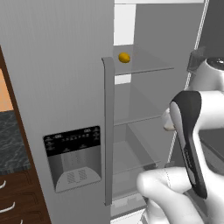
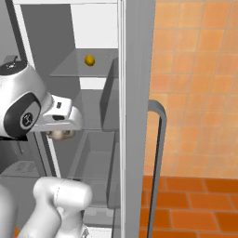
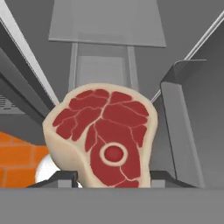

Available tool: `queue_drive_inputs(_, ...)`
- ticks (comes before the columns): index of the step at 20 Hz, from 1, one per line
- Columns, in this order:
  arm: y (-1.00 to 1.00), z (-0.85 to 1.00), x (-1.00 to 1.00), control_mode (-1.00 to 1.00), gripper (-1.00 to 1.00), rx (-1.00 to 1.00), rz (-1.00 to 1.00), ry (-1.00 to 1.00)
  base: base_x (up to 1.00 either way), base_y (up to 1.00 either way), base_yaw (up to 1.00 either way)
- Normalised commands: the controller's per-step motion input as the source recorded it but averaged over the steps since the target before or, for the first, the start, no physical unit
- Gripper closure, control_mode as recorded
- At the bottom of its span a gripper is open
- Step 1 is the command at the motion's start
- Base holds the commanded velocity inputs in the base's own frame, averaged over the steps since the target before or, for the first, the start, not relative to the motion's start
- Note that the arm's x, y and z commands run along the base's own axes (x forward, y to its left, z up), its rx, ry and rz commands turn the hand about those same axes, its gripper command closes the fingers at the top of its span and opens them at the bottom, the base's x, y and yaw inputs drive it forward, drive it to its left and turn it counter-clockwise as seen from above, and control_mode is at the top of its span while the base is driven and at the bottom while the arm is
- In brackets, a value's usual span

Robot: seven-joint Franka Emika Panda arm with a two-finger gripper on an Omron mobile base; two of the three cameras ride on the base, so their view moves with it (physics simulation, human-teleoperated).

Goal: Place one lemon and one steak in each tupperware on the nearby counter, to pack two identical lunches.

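A raw red steak (image 3: pixel 105 135) with a pale fat rim and a round bone stands upright between my gripper's (image 3: pixel 109 180) two dark fingertips (image 3: pixel 61 177), which are shut on it. From the base cameras the steak shows as a beige bit under the hand (image 1: pixel 168 125) (image 2: pixel 60 135), held in front of the open fridge. A yellow lemon (image 1: pixel 124 57) (image 2: pixel 89 60) lies on an upper glass fridge shelf, above and beyond the hand. A strip of the speckled counter (image 1: pixel 11 144) shows at far left. The tupperware is out of view.
The grey fridge door (image 1: pixel 65 87) with its dispenser panel (image 1: pixel 73 158) and long handle (image 1: pixel 108 131) stands left of the opening. Glass shelves (image 1: pixel 140 116) and a lower drawer fill the fridge. An orange tiled wall (image 2: pixel 200 83) lies right; brown drawers (image 1: pixel 17 197) sit under the counter.
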Motion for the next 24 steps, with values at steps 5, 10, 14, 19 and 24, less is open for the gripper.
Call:
queue_drive_inputs(5, 0.0, -0.02, -0.31, 1.0, 1.0, 0.01, 0.0, 0.01, -0.53, 0.0, -0.01)
queue_drive_inputs(10, 0.0, 0.0, 0.0, 1.0, 1.0, 0.0, 0.0, 0.0, -0.72, 0.55, -0.02)
queue_drive_inputs(14, 0.0, 0.0, 0.0, 1.0, 1.0, 0.0, 0.0, 0.0, -0.37, 1.0, -0.01)
queue_drive_inputs(19, 0.0, 0.0, 0.0, 1.0, 1.0, 0.0, 0.0, 0.0, -0.13, 1.0, 0.0)
queue_drive_inputs(24, 0.0, 0.0, 0.0, 1.0, 1.0, 0.0, 0.0, 0.0, -0.01, 1.0, 0.0)
